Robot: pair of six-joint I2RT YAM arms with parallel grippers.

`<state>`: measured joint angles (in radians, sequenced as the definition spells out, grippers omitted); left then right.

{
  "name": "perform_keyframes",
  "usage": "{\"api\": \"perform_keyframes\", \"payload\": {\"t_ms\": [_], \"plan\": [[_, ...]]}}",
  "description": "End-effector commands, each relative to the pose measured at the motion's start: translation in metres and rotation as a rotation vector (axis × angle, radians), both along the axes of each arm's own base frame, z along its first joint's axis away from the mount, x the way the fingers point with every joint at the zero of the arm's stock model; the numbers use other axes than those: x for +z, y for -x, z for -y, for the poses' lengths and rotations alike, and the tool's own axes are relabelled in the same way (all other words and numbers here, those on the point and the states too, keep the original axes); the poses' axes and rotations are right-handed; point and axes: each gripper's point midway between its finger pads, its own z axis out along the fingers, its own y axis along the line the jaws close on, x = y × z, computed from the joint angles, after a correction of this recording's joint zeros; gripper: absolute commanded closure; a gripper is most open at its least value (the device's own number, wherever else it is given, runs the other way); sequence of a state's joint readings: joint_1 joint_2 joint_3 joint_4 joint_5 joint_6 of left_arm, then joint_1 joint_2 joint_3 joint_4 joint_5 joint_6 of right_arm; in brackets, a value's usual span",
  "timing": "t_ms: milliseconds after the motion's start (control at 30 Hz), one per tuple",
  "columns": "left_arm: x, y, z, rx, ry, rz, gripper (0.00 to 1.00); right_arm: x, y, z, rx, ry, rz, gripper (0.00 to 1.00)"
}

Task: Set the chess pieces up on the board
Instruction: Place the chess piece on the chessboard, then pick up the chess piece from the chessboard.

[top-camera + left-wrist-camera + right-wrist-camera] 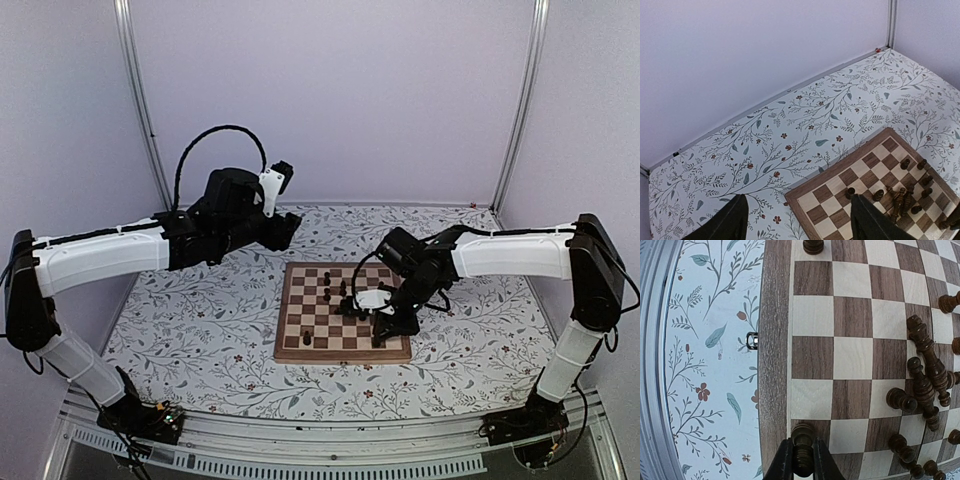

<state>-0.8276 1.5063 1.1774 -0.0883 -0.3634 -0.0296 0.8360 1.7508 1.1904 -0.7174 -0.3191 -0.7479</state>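
The wooden board [300,345] lies mid-table. My right gripper [803,460] is opening around one dark chess piece [803,440], upright over a dark square in the board's edge column [776,365]. In the top view this gripper [381,337] is at the board's near right corner. Several dark pieces [922,380] lie or stand clustered mid-board [335,293], and one stands alone in the edge column [813,245]. It stands near the board's near edge [306,337]. My left gripper [799,200] is open and empty, held high behind the board's far left corner [290,228].
The floral table surface [200,330] surrounds the board. A small metal clasp is fixed to the board's side. Purple walls and metal frame posts [140,100] enclose the back and sides. A metal rail [300,450] runs along the near edge.
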Motion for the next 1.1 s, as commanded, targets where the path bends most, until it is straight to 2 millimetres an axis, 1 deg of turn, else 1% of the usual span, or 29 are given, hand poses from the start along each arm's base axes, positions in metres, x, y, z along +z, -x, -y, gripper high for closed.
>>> {"api": "perform_keyframes", "payload": {"t_ms": [0, 33, 133, 233, 267, 367, 433, 600, 1067], "plan": [[0.003, 0.000, 0.008, -0.010, -0.003, 0.009, 0.28, 0.002, 0.001, -0.001, 0.011, -0.008, 0.021, 0.84], [0.003, 0.000, 0.008, -0.010, -0.006, 0.007, 0.28, 0.002, 0.001, -0.001, 0.010, -0.007, 0.019, 0.78], [0.002, 0.000, 0.008, -0.012, -0.008, 0.006, 0.28, 0.004, 0.003, 0.000, 0.012, -0.012, 0.015, 0.56], [0.002, 0.001, 0.009, -0.013, -0.009, 0.006, 0.28, 0.015, 0.011, -0.001, 0.036, -0.035, -0.006, 0.46], [0.002, 0.001, 0.009, -0.014, -0.010, 0.007, 0.28, 0.018, 0.013, 0.000, 0.050, -0.041, -0.013, 0.45], [0.003, 0.001, 0.009, -0.017, -0.009, 0.010, 0.28, 0.028, 0.021, 0.003, 0.080, -0.051, -0.019, 0.43], [0.004, 0.002, 0.010, -0.019, -0.008, 0.011, 0.28, 0.030, 0.023, 0.008, 0.087, -0.045, -0.011, 0.43], [0.007, 0.005, 0.012, -0.025, -0.005, 0.016, 0.28, 0.032, 0.017, 0.015, 0.061, -0.039, 0.005, 0.43], [0.007, 0.008, 0.015, -0.032, -0.021, 0.024, 0.28, 0.030, 0.013, 0.012, 0.057, -0.040, -0.005, 0.43]]}}
